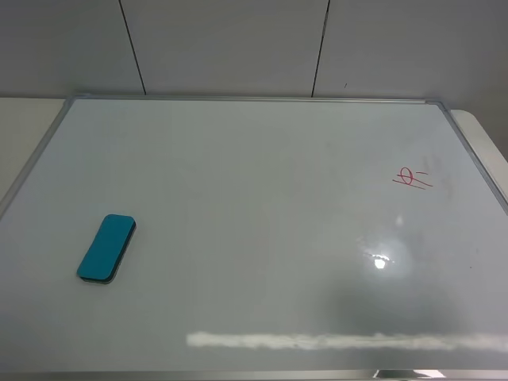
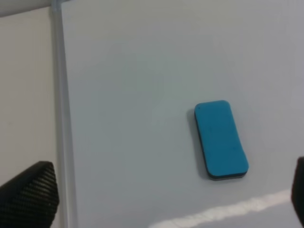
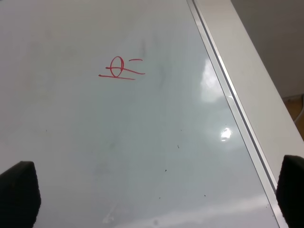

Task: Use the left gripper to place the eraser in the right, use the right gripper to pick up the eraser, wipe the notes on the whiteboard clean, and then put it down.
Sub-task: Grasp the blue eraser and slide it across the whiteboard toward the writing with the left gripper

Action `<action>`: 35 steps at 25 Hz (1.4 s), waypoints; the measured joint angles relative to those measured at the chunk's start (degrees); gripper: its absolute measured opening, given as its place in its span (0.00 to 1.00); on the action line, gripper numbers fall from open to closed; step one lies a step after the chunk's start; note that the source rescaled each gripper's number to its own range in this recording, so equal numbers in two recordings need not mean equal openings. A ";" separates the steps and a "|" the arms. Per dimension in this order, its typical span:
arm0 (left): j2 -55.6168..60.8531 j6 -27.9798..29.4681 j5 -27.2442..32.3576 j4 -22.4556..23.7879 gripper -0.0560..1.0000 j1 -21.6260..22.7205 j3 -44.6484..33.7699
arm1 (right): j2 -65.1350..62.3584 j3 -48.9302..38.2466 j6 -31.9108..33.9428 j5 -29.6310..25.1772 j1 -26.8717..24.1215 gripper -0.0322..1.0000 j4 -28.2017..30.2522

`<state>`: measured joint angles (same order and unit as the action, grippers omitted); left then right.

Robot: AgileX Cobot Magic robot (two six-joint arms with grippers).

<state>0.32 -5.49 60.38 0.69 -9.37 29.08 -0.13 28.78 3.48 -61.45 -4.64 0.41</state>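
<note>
The teal-blue eraser (image 1: pixel 106 248) lies flat on the left part of the whiteboard (image 1: pixel 254 206), near its front left. In the left wrist view the eraser (image 2: pixel 221 139) sits ahead of my left gripper (image 2: pixel 171 183), which is open and empty, with its fingertips (image 2: pixel 31 192) wide apart above the board's left frame. The red notes (image 1: pixel 412 178) are on the right part of the board. The right wrist view shows the notes (image 3: pixel 120 69) ahead of my right gripper (image 3: pixel 156 173), which is open and empty. Neither gripper shows in the exterior high view.
The board's silver frame (image 1: pixel 32 171) lies on a cream table (image 1: pixel 24 119). A white panelled wall (image 1: pixel 238 48) stands behind. The table's right edge (image 3: pixel 266 95) runs beside the board's right frame. Light glare (image 1: pixel 381 260) shows on the board.
</note>
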 joint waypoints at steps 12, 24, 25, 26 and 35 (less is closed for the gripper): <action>0.00 0.18 0.00 0.60 1.00 0.00 0.00 | 0.00 0.00 0.00 0.00 0.00 1.00 0.00; -1.07 -0.43 -0.12 0.60 1.00 0.00 0.00 | 0.00 0.00 0.00 0.00 0.00 1.00 0.00; -2.05 -0.43 -0.31 0.60 1.00 0.00 0.18 | 0.00 0.00 0.00 0.00 0.00 1.00 0.00; -3.90 -0.47 -0.64 0.40 1.00 0.00 0.74 | 0.00 0.00 0.00 0.00 0.00 1.00 0.00; -26.04 -1.41 -2.40 -3.14 1.00 0.00 7.30 | 0.00 0.00 0.00 0.00 0.00 1.00 0.00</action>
<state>-25.72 -6.90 57.98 -2.44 -9.37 36.38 -0.13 28.78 3.48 -61.45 -4.64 0.41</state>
